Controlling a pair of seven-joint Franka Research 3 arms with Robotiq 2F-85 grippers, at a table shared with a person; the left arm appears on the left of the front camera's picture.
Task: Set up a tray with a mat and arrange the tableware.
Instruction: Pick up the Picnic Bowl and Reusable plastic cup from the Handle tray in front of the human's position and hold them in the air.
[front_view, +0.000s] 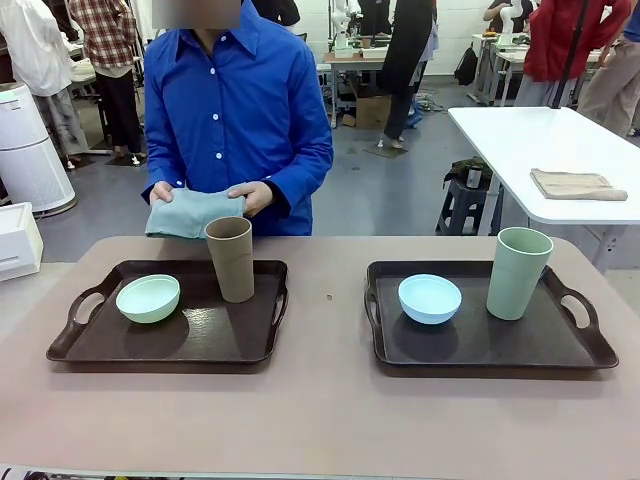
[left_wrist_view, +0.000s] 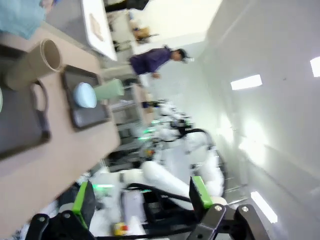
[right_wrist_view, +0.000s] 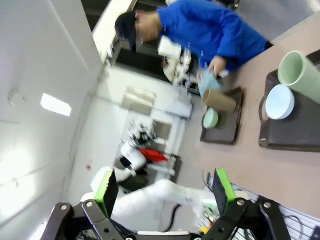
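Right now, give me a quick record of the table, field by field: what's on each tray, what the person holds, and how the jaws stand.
Left tray: mint green bowl, brown cup upright
Right tray: light blue bowl, pale green cup upright
Person's hands: holding a folded blue cloth behind the brown cup
Mat on trays: none yet
Left gripper: jaws open, empty
Right gripper: jaws open, empty

Beyond my tan tabletop (front_view: 330, 420) I see a grey floor (front_view: 390, 195), 1 white side table (front_view: 520, 140) carrying 1 folded beige cloth (front_view: 577, 184), a black stool (front_view: 462, 210) beside it, and a white appliance (front_view: 28, 150) at far left.
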